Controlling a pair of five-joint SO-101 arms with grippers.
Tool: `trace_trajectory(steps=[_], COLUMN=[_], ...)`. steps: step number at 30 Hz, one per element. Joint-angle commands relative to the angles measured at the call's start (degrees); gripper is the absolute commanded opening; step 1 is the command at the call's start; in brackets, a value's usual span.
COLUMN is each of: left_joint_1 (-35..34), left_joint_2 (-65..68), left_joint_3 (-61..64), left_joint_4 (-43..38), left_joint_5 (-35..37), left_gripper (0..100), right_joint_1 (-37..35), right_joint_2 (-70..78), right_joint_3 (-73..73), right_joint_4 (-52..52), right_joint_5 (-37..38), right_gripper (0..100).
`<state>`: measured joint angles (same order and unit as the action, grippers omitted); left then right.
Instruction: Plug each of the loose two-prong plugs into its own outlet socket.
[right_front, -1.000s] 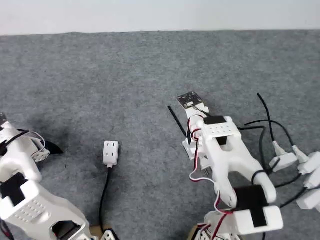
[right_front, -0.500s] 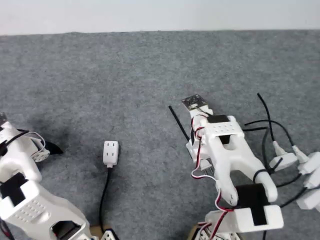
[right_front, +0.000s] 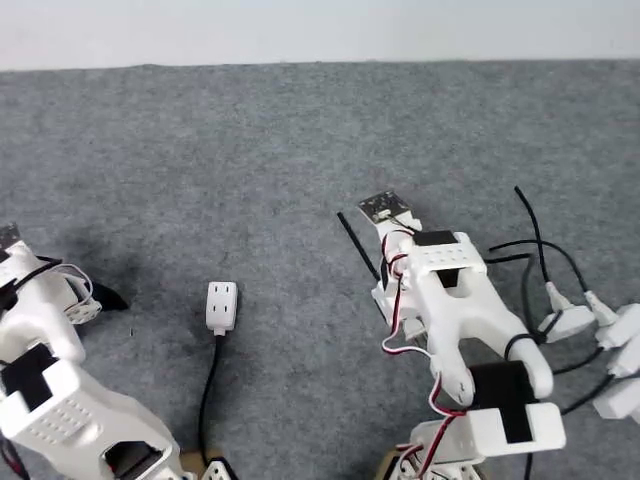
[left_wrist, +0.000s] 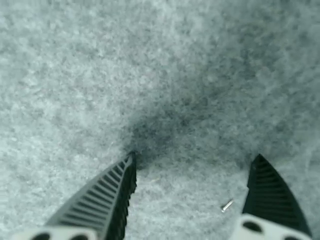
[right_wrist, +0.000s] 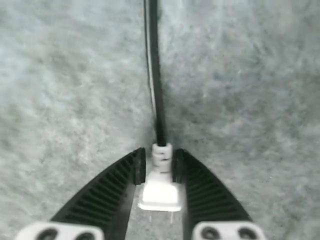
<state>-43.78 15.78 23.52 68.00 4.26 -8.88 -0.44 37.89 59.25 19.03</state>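
My right gripper (right_wrist: 159, 161) is shut on a white two-prong plug (right_wrist: 160, 192); the plug's black cord (right_wrist: 154, 75) runs straight away from it over the grey carpet. In the high view this arm (right_front: 455, 290) stands right of centre and covers the plug, with the cord (right_front: 356, 243) showing beside it. A white outlet socket (right_front: 221, 305) lies on the carpet to its left, on its own black cable (right_front: 209, 385). My left gripper (left_wrist: 195, 159) hangs open over bare carpet at the left edge, well left of the socket.
More white plugs (right_front: 565, 322) with black cords (right_front: 535, 235) lie bunched at the right edge of the carpet. A tiny metal bit (left_wrist: 227, 205) lies between my left gripper's fingers. Open carpet stretches across the back and centre.
My right arm, holding the plug, has shifted slightly to the front and right, dragging the cord with it. The left arm has barely moved.
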Motion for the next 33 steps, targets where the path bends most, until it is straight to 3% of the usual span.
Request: trace_trajectory(steps=[1,9,13,19,25,28,33], left_joint_1=[1.23,2.9,4.75,9.32,14.24,17.85,17.76], left_joint_2=[0.26,0.26,-2.11,-14.95,-26.29,-26.37,-26.64], left_joint_3=[0.13,0.22,2.42,15.78,26.77,28.62,28.53], left_joint_4=[0.35,0.35,-0.53,-9.32,-13.19,-13.1,-10.2], left_joint_5=[-0.7,-1.41,-6.33,-13.01,-17.41,-19.69,-28.22], left_gripper=[34,34,23,1,1,1,1], right_joint_1=[-0.84,-1.1,-4.18,-12.44,-23.52,-30.29,-41.54], right_joint_2=[0.13,-3.74,-14.2,-30.2,-37.05,-37.32,-35.3], right_joint_3=[-3.08,-4.22,-5.45,-5.01,-5.1,-4.75,-2.73], right_joint_4=[-1.01,3.3,7.43,9.71,6.81,2.24,-4.62], right_joint_5=[2.11,-1.85,-5.1,-8.09,-12.4,-13.98,-15.91], right_gripper=[0.6,0.8,0.8,0.8,0.8,0.8,0.8])
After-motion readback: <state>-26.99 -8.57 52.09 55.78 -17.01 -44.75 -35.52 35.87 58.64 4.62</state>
